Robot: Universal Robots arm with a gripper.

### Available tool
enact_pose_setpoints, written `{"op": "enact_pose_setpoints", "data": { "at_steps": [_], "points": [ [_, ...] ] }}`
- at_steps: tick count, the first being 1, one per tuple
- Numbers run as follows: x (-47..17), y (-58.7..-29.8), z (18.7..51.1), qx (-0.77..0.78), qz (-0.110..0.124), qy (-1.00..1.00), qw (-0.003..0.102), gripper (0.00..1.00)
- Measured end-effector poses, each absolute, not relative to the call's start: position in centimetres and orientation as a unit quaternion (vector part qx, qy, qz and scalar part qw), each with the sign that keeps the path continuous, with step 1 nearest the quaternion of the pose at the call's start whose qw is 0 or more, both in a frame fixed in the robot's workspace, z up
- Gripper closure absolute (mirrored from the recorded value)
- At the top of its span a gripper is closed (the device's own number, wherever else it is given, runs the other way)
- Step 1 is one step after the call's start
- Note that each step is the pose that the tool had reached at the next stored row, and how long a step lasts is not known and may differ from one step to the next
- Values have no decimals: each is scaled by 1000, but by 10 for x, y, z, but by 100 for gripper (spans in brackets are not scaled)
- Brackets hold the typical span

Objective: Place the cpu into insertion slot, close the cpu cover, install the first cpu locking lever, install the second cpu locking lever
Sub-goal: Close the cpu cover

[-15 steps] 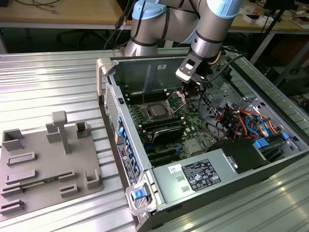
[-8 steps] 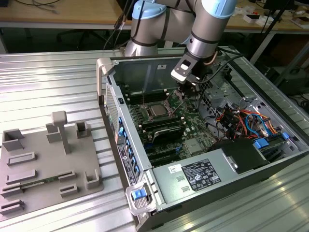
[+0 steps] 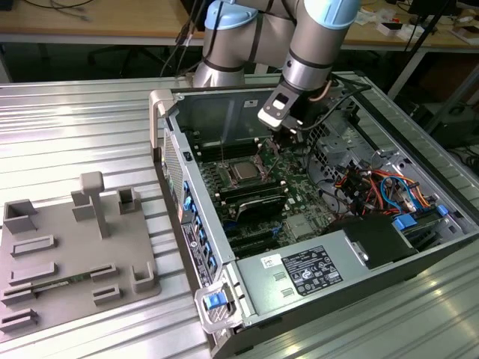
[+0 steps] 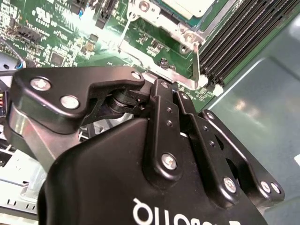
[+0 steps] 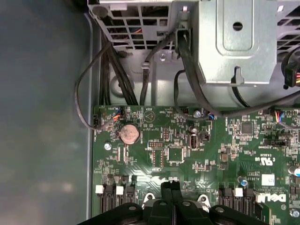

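Now, end effector (image 3: pixel 287 142) fingers pressed together, nothing visibly held, just beside cpu (image 3: pixel 245 172) sitting in insertion slot (image 3: pixel 258 180), mid-motherboard (image 3: pixel 299 202). Risk: tip slips off thin locking lever (image 4: pixel 196 63) and gouges board components.

1 robot arm (image 3: pixel 314 45); 1 computer case (image 3: pixel 224 112); 1 cpu (image 3: pixel 245 171); 1 grey tray (image 3: pixel 75 247); 1 power supply box (image 3: pixel 299 273)

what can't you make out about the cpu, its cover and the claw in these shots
- cpu: too small in the exterior view to tell whether it sits fully flat.
- cpu cover: cut off by the picture edge in the second wrist view, so latched or not is unclear.
- claw: shut in the first wrist view, but its own tips hide whether anything thin is pinched between them.
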State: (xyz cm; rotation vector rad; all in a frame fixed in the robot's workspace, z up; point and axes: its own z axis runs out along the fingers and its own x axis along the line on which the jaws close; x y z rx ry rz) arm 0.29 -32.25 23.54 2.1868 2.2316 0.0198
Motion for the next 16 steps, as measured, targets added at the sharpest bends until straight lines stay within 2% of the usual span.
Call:
{"op": "enact_pose_setpoints", "data": {
  "at_steps": [16],
  "points": [
    [-28, -322, 230, 700, 6, 714, 9, 89]
  ]
}}
